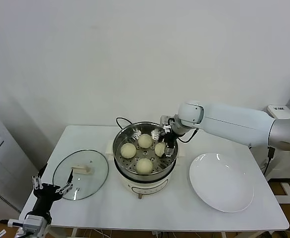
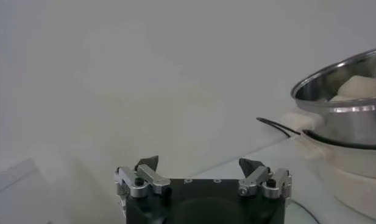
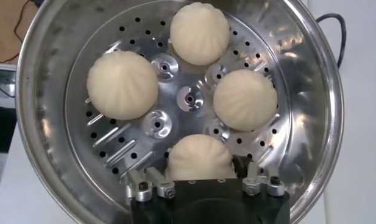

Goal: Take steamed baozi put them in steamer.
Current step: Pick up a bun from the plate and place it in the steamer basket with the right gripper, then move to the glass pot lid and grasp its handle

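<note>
The right gripper (image 1: 165, 140) stands wide open inside the round shiny steel steamer (image 1: 121, 140), jaws flanking 1 of 4 cream-white steamed baozi (image 3: 201, 157), seemingly not squeezing it. The left gripper (image 1: 49, 187) hangs open, empty.

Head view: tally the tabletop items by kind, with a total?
Baozi, all in the steamer: 4
Steamer: 1
Glass lid: 1
White plate: 1
Total: 7
</note>
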`<state>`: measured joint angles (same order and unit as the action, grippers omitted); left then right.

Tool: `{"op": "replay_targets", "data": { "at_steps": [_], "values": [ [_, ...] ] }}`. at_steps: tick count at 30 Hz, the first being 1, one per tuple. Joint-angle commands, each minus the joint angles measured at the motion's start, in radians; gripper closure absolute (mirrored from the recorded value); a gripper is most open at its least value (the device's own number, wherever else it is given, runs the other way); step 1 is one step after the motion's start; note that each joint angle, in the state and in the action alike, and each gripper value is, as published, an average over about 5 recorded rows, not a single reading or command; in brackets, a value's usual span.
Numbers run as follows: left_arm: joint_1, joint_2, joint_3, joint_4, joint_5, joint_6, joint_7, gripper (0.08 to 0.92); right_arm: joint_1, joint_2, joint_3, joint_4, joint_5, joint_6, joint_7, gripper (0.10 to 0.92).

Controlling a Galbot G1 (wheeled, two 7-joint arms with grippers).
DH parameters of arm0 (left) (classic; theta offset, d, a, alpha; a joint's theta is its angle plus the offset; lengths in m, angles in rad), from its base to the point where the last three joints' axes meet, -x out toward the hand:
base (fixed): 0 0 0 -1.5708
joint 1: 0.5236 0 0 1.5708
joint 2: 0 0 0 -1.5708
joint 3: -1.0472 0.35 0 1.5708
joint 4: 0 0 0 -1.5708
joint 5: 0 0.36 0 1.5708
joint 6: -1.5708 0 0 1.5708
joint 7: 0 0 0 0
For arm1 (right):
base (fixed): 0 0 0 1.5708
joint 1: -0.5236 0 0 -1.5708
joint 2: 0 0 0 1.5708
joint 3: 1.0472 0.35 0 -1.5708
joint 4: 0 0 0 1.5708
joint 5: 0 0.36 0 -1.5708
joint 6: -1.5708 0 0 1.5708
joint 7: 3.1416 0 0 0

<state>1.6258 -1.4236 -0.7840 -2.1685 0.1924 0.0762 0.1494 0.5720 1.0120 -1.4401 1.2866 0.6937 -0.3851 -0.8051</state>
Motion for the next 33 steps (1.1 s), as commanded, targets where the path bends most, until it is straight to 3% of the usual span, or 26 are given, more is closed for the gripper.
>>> {"op": "replay_targets", "data": {
  "at_steps": [1, 4, 7, 11, 14, 19, 24, 33],
  "values": [
    [-0.013, 0.006, 0.006, -0.004, 0.003, 0.008, -0.003, 0.177, 0.071, -0.051, 0.092, 0.002, 0.163, 0.008, 0.044, 0.211],
    [-0.018, 0.005, 0.015, -0.005, 0.006, 0.009, -0.008, 0.177, 0.063, -0.108, 0.154, 0.001, 0.264, 0.051, 0.179, 0.204],
    [-0.024, 0.006, 0.023, -0.007, 0.007, 0.01, -0.015, 0.177, -0.037, -0.18, 0.275, 0.009, 0.365, 0.147, 0.463, 0.203],
    [-0.029, 0.013, 0.033, -0.013, 0.013, 0.012, -0.02, 0.177, -0.351, -0.27, 0.613, 0.031, 0.437, 0.295, 0.882, 0.203],
    [-0.031, 0.019, 0.041, -0.019, 0.023, 0.012, -0.021, 0.177, -0.63, -0.329, 0.906, 0.054, 0.41, 0.352, 1.034, 0.203],
    [-0.033, 0.023, 0.056, -0.021, 0.044, 0.003, -0.023, 0.177, -1.088, -0.356, 1.389, 0.07, 0.312, 0.414, 1.064, 0.203],
    [-0.033, 0.03, 0.061, -0.025, 0.067, -0.011, -0.026, 0.177, -1.49, -0.272, 1.794, 0.159, 0.258, 0.422, 1.034, 0.203],
    [-0.02, 0.034, 0.071, -0.029, 0.108, -0.044, -0.029, 0.177, -2.0, -0.055, 2.149, 0.447, 0.044, 0.435, 0.887, 0.203]
  ]
}}
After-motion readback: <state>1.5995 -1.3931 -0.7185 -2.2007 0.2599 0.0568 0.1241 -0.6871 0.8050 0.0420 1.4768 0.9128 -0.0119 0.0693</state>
